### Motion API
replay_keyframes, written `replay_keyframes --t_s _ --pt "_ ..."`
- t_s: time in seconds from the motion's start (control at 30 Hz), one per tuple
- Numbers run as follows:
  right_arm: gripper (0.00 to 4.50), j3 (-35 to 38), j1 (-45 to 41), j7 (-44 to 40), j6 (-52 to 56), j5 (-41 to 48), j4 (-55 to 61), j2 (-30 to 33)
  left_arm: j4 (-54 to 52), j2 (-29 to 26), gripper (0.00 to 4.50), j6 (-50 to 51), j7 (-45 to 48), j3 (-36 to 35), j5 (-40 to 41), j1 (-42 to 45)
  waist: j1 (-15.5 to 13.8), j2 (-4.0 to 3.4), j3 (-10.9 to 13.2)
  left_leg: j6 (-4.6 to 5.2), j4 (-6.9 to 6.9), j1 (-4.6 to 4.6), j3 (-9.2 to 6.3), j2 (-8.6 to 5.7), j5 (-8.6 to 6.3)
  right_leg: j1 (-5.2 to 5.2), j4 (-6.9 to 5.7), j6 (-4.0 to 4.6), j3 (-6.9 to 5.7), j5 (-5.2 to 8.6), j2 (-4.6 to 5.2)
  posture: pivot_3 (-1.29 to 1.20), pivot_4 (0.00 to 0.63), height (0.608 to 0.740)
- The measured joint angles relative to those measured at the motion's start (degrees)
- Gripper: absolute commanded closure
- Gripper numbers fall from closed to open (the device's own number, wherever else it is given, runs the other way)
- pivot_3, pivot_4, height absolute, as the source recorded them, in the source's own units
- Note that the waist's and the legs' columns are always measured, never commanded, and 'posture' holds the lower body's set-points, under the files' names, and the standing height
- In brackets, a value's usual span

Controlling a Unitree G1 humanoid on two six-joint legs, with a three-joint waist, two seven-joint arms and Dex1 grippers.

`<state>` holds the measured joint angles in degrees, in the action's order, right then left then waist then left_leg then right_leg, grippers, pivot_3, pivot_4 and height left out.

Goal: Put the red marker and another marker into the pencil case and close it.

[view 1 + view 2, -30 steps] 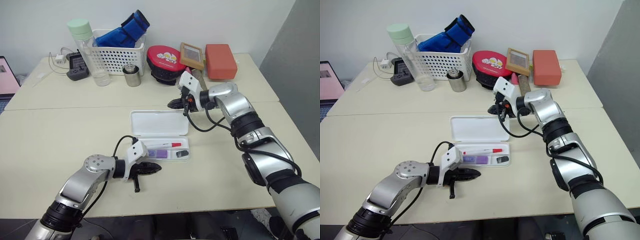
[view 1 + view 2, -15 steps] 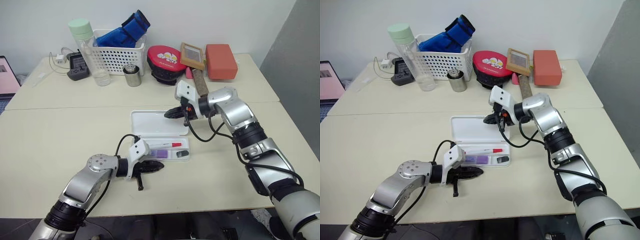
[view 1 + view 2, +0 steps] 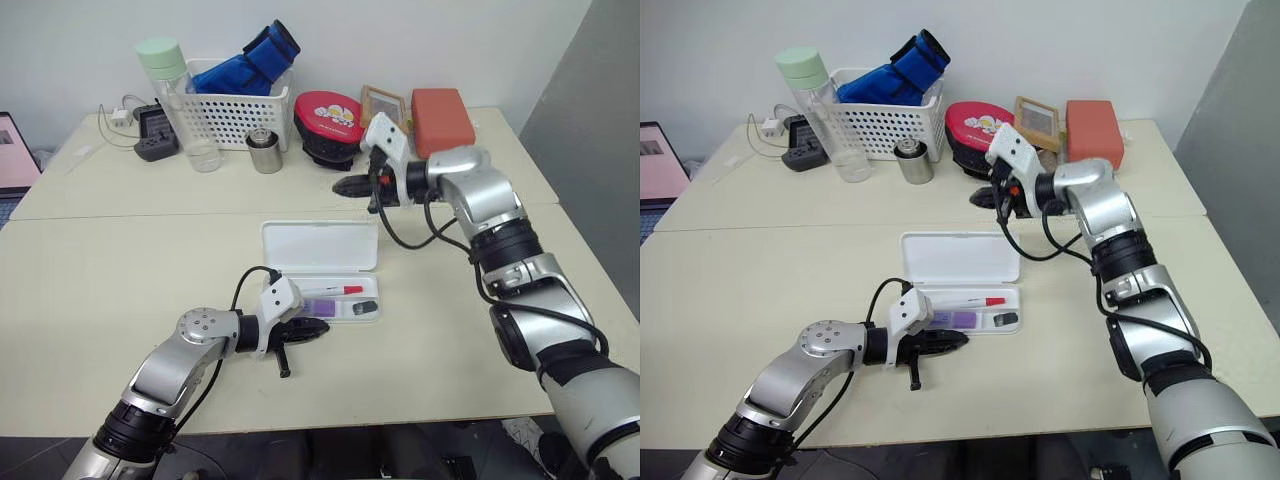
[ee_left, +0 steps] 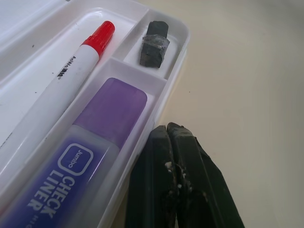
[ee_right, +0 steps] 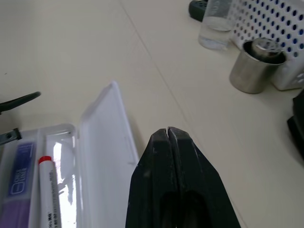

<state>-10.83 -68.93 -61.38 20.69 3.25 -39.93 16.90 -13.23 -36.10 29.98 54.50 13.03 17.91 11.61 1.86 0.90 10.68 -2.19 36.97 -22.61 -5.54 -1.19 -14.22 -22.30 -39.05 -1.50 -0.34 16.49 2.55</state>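
Slim red-capped white marker (image 4: 71, 76) and chunky purple highlighter (image 4: 90, 137) already in flat white plastic pencil case (image 3: 320, 245); both grippers (image 3: 345, 187) (image 3: 315, 330) pinched shut, empty; probably best nudging lid from behind

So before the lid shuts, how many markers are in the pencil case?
2: the red marker in the long slot, the purple highlighter in the slot beside it.

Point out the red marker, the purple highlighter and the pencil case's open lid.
red marker (image 4: 52, 102): left wrist view, middle of its white barrel.
purple highlighter (image 4: 111, 110): left wrist view, its lavender cap.
pencil case lid (image 3: 318, 246): left eye view, centre of the lid's inner face.
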Motion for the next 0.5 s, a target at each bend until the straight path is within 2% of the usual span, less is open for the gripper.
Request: replay_keyframes --t_s 0.17,0.4,0.5 --pt "4.50 -3.01 0.29 1.82 -5.03 -4.38 -10.08 -1.09 0.14 0.27 4.46 -0.11 -0.20 0.03 -0.31 0.00 0.06 -0.01 0.00 0.00 0.00 -0.01 0.06 -0.02 0.00 -0.03 -0.02 0.00 0.04 0.00 0.01 0.00 0.150 0.740" --pt "4.50 -3.96 -0.61 2.49 -10.26 -7.11 -14.89 -1.80 0.33 0.37 4.46 -0.18 -0.20 0.05 -0.44 -0.01 0.11 0.00 0.00 0.00 0.00 0.01 0.04 -0.01 0.00 -0.01 -0.03 0.00 0.04 0.00 0.00 0.00 0.150 0.740" --pt "4.50 -4.03 -0.99 0.28 -10.80 -7.65 -14.87 -1.71 0.31 0.37 4.46 -0.18 -0.13 0.05 -0.40 -0.05 0.12 -0.01 0.00 0.00 0.00 0.02 0.04 0.00 0.00 -0.01 -0.03 0.00 0.05 0.00 0.00 0.00 0.150 0.740"
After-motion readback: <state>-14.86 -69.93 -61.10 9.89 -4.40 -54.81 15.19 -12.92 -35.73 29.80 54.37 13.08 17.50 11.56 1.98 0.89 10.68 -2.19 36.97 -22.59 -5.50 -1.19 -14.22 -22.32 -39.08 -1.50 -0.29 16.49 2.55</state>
